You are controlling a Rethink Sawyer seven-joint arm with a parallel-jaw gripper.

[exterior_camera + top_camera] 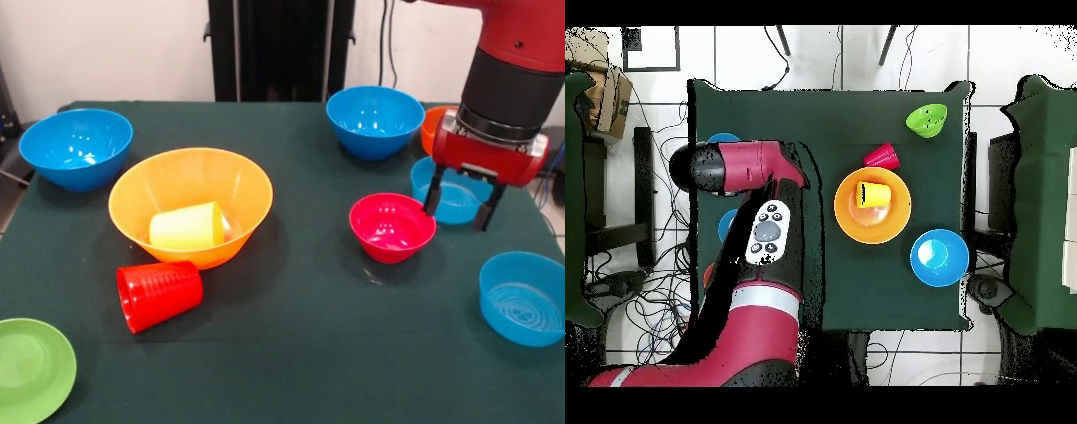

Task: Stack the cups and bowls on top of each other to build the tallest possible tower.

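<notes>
The big yellow-orange bowl (141, 190) (847, 218) stands left of centre with the yellow cup (187, 226) (872, 193) lying on its side inside it. On the cloth just in front of it lies the red ribbed cup (159, 294) (881, 156), also on its side. My gripper (460, 203) hangs open and empty at the right, over a pale blue bowl (422, 177) and just right of the pink-red bowl (392, 226). Its left finger is close to that bowl's right rim. In the overhead view the arm hides the gripper.
Deep blue bowls sit at the far left (77, 147) (939, 257) and back centre (375, 121). An orange bowl (431, 124) peeks from behind the arm. A second pale blue bowl (523, 298) is at the right edge, a light green bowl (31, 367) (927, 121) at the front left corner.
</notes>
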